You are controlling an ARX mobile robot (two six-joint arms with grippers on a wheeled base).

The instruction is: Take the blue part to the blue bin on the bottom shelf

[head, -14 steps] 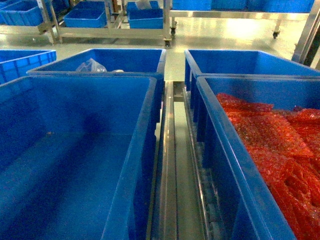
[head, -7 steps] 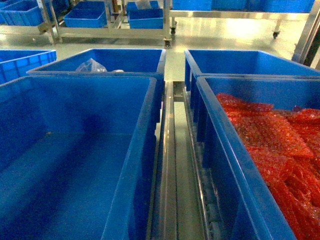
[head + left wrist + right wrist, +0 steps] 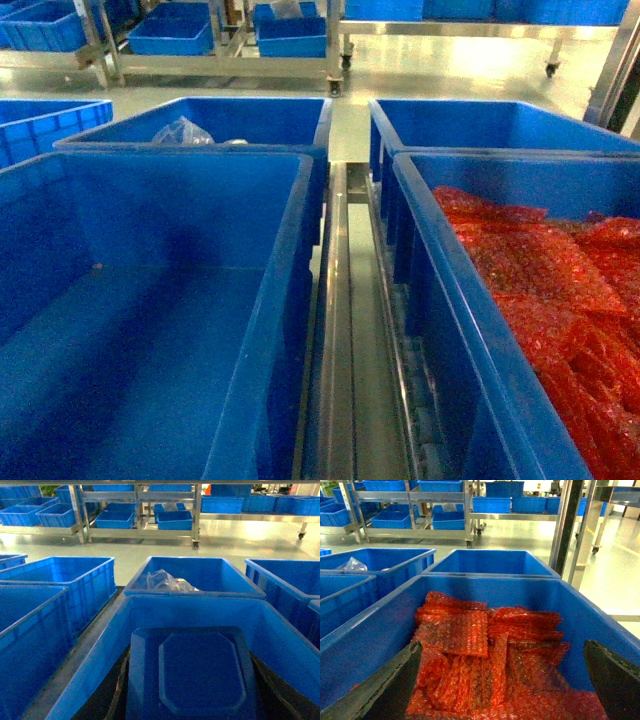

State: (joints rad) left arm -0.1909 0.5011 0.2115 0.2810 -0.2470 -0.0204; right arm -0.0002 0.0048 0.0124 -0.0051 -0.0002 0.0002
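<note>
Blue part fills the low middle of the left wrist view. It is a flat piece of smooth moulded plastic with a raised eight-sided panel. The left gripper seems to clamp it between dark jaws at both sides, though the contact itself is hidden. It hangs over the near blue bin, which has hard, glossy walls.

The right gripper is spread wide and has nothing in it. It is above the red bubble-wrap bags.

I judge this is the placing step. The next move calls for lowering the part inside the walls, then releasing. The bottom shelf shows brushed steel between the bins.
</note>
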